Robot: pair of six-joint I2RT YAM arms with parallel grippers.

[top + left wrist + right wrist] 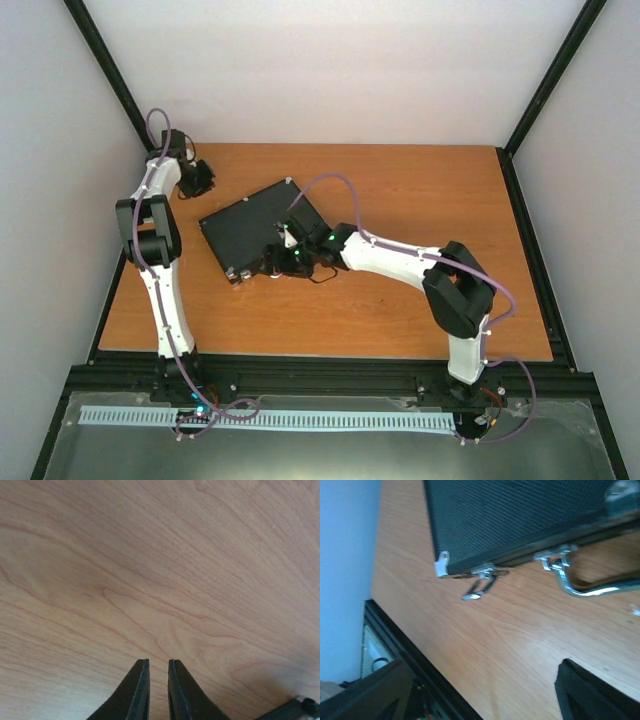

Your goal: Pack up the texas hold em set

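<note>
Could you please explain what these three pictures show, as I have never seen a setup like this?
The overhead picture shows two white-and-black robot arms bolted at the near edge of a wooden table. The other two pictures come from small cameras on each wrist. A flat black briefcase with silver latches and handle lies closed on the table. The right gripper hovers at the case's front edge with its fingers spread; its camera sees one silver latch hanging undone beside the handle. The left gripper, fingers nearly together, holds nothing and looks down at bare wood in the far left corner.
</note>
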